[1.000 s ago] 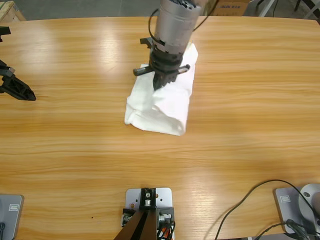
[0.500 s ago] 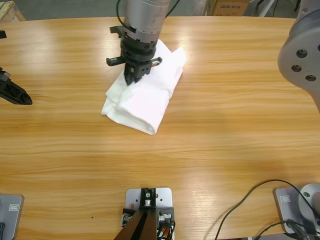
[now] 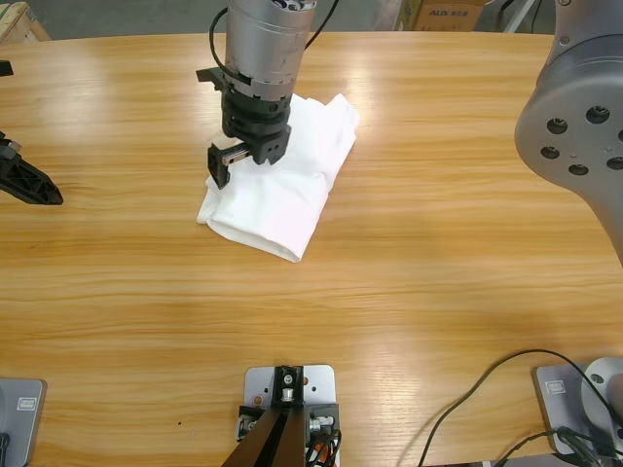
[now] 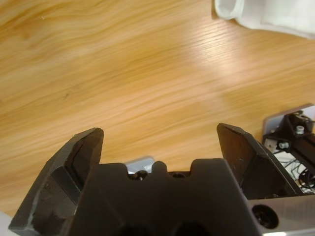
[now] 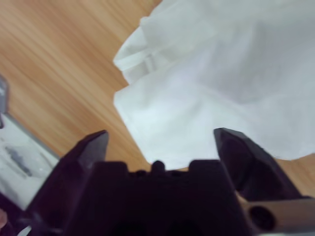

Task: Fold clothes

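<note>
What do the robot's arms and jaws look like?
The right arm is a round silver-grey tube with a black cable. A big silver elbow has round bolt holes. The left gripper and right gripper are black, each with two wedge-shaped jaws.

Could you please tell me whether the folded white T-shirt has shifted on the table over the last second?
Yes. The T-shirt has slid toward the picture's left, judged against the rig plate at the bottom middle of the high view, along with the right gripper above it.

This looks like a robotics lab or test workshop, judging by the long bare wooden table [image 3: 438, 272], the silver arm [image 3: 574, 126] over it, loose black cables [image 3: 487, 389] at its edge and cardboard boxes [image 3: 443, 14] behind it.
</note>
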### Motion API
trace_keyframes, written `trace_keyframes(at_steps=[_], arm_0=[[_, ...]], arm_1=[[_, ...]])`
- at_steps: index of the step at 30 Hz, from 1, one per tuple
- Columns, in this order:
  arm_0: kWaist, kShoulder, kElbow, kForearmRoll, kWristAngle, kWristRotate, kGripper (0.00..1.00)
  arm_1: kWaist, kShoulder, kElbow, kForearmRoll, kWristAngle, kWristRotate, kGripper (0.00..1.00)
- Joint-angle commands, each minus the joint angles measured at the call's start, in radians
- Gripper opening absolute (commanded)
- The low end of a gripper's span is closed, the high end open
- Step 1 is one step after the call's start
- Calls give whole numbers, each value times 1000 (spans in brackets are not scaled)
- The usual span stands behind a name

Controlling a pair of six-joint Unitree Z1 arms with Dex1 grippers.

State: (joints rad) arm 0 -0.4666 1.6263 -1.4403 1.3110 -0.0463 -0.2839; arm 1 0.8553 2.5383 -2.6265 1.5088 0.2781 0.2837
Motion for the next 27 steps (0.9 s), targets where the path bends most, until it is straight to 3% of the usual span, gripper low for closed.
trace_keyframes(at_steps=[1, 4, 8, 14, 17, 27], arm_0=[[6, -16, 32, -1, -17, 12, 899], [6, -17, 32, -1, -15, 14, 899], [6, -19, 33, -1, -13, 14, 899], [13, -21, 36, -6, -13, 14, 899], [13, -14, 43, -17, -15, 14, 899], [13, -22, 48, -17, -15, 14, 899]], arm_1=[[9, -18, -58, 98, -119, -11, 996], [10, -39, -23, 93, -135, -41, 991], [17, -101, 21, 62, -134, -209, 991], [18, -337, 572, -252, -129, -349, 998], [17, -360, 697, -317, -112, -350, 1000], [17, -218, 491, -227, -111, -380, 1000]])
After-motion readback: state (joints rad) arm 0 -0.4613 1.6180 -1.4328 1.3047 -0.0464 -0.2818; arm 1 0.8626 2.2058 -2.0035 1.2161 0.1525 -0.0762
